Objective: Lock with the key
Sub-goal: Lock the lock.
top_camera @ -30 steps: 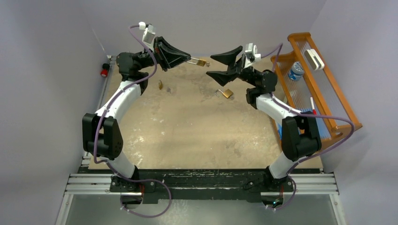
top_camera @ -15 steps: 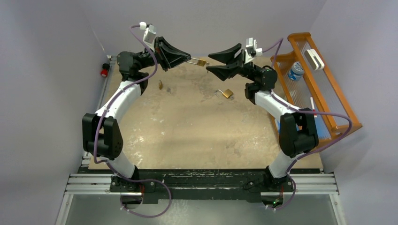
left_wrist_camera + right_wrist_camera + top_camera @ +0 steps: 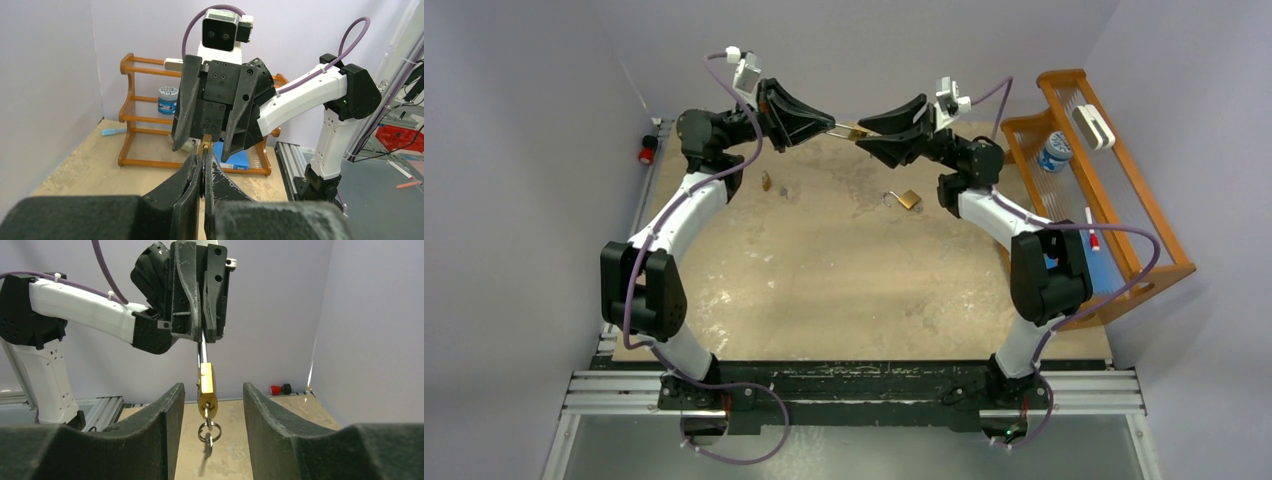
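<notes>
A brass padlock [image 3: 206, 385] hangs in the air by its steel shackle, and my left gripper [image 3: 827, 124] is shut on that shackle. The key [image 3: 206, 412] sits in the keyhole at the lock's bottom, with a ring [image 3: 208, 432] dangling from it. My right gripper [image 3: 212, 405] is open, one finger on each side of the lock body and key, touching neither. In the left wrist view the left gripper [image 3: 203, 157] pinches the shackle, only a sliver of the padlock [image 3: 205, 142] shows, and the right fingers [image 3: 187, 110] face the lock.
A second padlock [image 3: 908, 199] lies on the table with its shackle open, below the grippers. A small brass piece [image 3: 766, 181] lies to the left. A wooden rack [image 3: 1159, 235] with a bottle [image 3: 1054, 150] stands along the right edge. A red button [image 3: 646, 155] sits far left.
My right gripper has swung left and up to the hanging padlock, and its jaws have narrowed around it. The left gripper has held the lock still.
</notes>
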